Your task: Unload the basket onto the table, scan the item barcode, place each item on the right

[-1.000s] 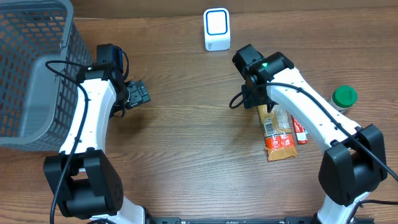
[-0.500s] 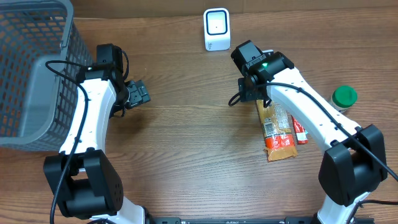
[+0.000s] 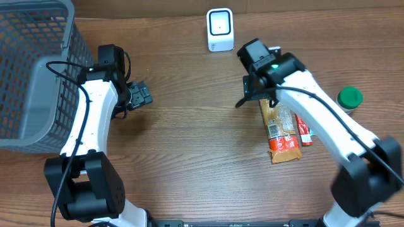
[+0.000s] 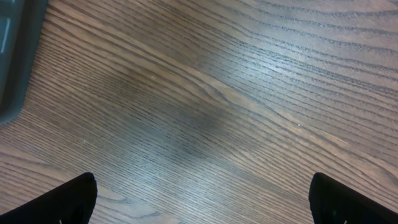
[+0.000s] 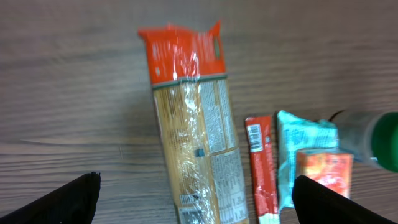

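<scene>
On the counter, grey basket far left of the orange-ended packet, left end effector and right end effector both wide and empty, white scanner beyond it, green-capped bottle, teal pouch and red bar beside it, print unreadable.

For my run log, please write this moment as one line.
left fingers: open, empty, over table | right fingers: open, empty, above pasta packet | scanner: no item presented yet
</scene>
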